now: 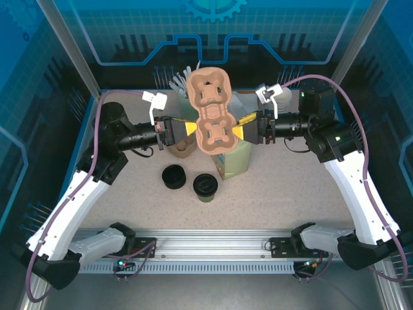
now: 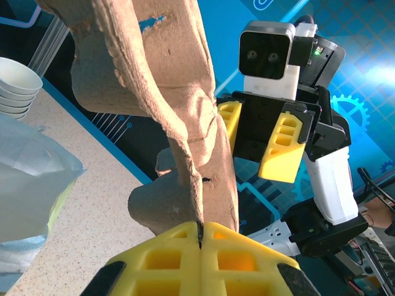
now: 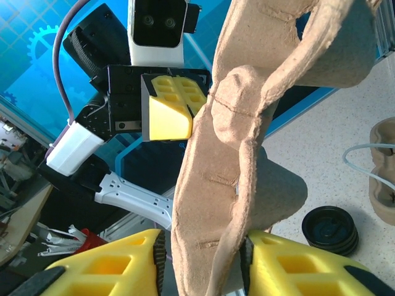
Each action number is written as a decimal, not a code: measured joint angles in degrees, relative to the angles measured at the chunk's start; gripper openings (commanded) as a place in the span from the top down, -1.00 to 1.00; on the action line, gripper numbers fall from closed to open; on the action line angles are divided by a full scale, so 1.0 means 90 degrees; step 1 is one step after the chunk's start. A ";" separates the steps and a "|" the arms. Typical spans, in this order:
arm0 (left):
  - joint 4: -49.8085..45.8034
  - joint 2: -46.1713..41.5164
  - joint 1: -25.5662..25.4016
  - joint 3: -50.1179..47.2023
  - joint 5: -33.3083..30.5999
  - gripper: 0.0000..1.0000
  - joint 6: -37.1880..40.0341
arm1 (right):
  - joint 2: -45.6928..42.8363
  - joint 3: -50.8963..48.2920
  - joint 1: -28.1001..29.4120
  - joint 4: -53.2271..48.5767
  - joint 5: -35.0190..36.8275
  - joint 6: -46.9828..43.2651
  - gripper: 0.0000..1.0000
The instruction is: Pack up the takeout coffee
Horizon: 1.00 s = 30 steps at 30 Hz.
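The takeout coffee (image 1: 205, 187), a small pale green cup with a black lid, stands on the table in front of both grippers, and neither touches it. A brown pulp cup carrier (image 1: 213, 110) hangs in the air between the arms. My left gripper (image 1: 189, 129) is shut on the carrier's left rim, its yellow fingertips (image 2: 179, 246) pressed together on the thin edge of the carrier (image 2: 173, 92). My right gripper (image 3: 203, 240) straddles the opposite rim of the carrier (image 3: 247, 123). One pad touches the pulp and a narrow gap remains at the other.
A squat black round piece (image 1: 173, 176) sits left of the coffee. A second pulp carrier (image 1: 184, 150) lies under my left gripper. A greenish box (image 1: 235, 161) stands beneath the raised carrier. Stacked white cups (image 2: 15, 86) stand at the back.
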 measured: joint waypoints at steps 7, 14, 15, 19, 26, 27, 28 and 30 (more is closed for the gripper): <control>0.0039 0.0000 -0.0039 0.0000 -0.0002 1.00 0.0007 | -0.0002 0.0000 0.0000 -0.0073 0.0046 -0.0024 0.90; 0.0024 0.0000 -0.0080 0.0034 -0.0075 -0.02 0.0262 | -0.0107 0.0000 0.0012 -0.0265 0.0510 -0.0027 1.00; -0.0044 0.0000 -0.0080 0.0068 -0.0124 -0.08 0.0328 | -0.0134 0.0000 0.0012 -0.0318 0.0590 -0.0027 1.00; -0.0500 0.0000 -0.0087 0.0347 -0.0401 -0.18 0.0801 | -0.0192 0.0155 -0.0007 -0.0792 0.1030 -0.0061 1.00; -0.1268 0.0053 -0.0284 0.0940 -0.1008 -0.14 0.1834 | -0.0168 0.0721 -0.0117 -0.2023 0.1955 -0.0097 1.00; -0.1367 0.0087 -0.0372 0.1027 -0.1098 -0.13 0.2018 | -0.0153 0.0775 -0.0119 -0.2164 0.2035 -0.0097 1.00; -0.1496 0.0141 -0.0493 0.1132 -0.1207 -0.12 0.2244 | -0.0141 0.0814 -0.0119 -0.2319 0.2091 -0.0097 1.00; -0.1778 0.0274 -0.0826 0.1358 -0.1469 -0.12 0.2737 | -0.0136 0.0816 -0.0119 -0.2589 0.2237 -0.0097 1.00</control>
